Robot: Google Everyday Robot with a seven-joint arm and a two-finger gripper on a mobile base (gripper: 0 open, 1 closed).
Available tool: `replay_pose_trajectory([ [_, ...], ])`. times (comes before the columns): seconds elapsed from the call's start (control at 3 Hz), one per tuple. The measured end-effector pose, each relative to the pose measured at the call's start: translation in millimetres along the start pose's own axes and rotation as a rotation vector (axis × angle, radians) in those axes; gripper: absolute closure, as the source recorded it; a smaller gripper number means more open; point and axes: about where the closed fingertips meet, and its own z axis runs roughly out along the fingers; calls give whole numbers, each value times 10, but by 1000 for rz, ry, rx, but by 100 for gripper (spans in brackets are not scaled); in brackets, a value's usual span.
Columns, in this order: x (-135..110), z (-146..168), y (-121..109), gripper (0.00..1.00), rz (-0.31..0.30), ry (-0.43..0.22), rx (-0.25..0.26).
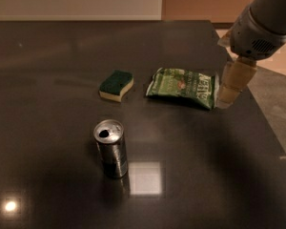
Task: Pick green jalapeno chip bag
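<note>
Grey rounded arm (264,18) with vent slots (261,46) ends in a tan pincer (225,97) at upper right.

There is one chip bag (181,87), and it is green. There is one sponge (116,85), green on top and yellow below. There is one can (111,148), shiny and standing up. That makes three things on one dark tabletop (214,175).

There is one robot arm (262,27) with one gripper (226,97). The gripper hangs just beside the end of the chip bag that is far from the sponge.

Two bright spots of light shine on the tabletop. One is a square spot (145,178) next to the can. One is a small round spot (10,205) near the front corner.
</note>
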Motion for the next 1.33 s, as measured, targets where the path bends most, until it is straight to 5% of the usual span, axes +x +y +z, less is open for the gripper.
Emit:
replay_pose_trajectory([
  [1.33, 24, 1135, -694, 0, 54, -26, -57],
])
